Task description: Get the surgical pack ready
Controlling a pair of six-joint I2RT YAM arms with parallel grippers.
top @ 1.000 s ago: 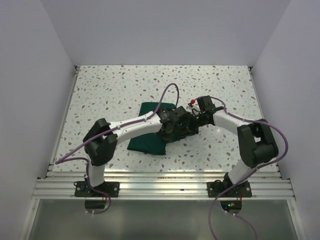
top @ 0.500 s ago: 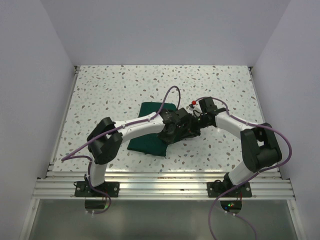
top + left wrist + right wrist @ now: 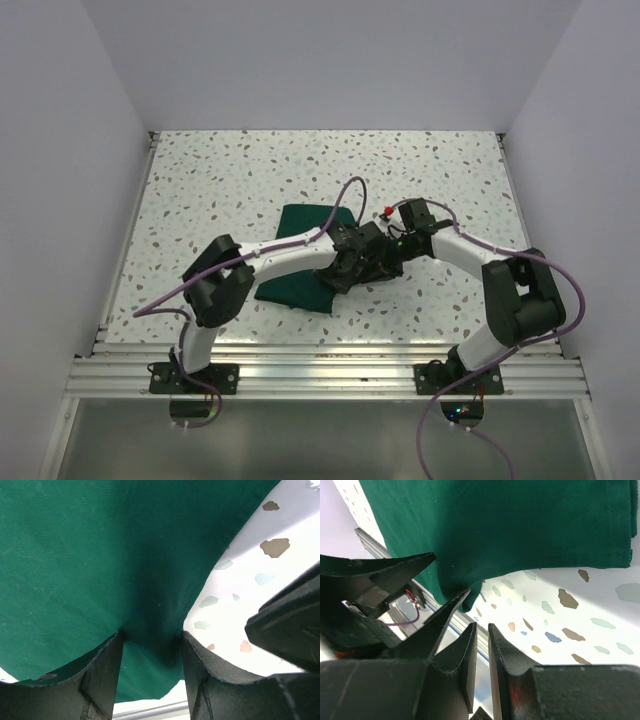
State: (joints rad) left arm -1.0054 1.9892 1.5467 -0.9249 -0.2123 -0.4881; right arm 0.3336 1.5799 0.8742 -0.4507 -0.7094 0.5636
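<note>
Top external | left gripper (image 3: 151,642) edged rightward over surgical pack (image 3: 288,288), grasp cannot tell | right gripper (image 3: 481,627) clenched, empty

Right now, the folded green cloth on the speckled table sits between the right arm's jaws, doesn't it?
Not quite. The green cloth on the speckled table sits between the left arm's jaws, as the left wrist view shows. In the right wrist view, the right arm's jaws stand almost closed with nothing between them.
</note>
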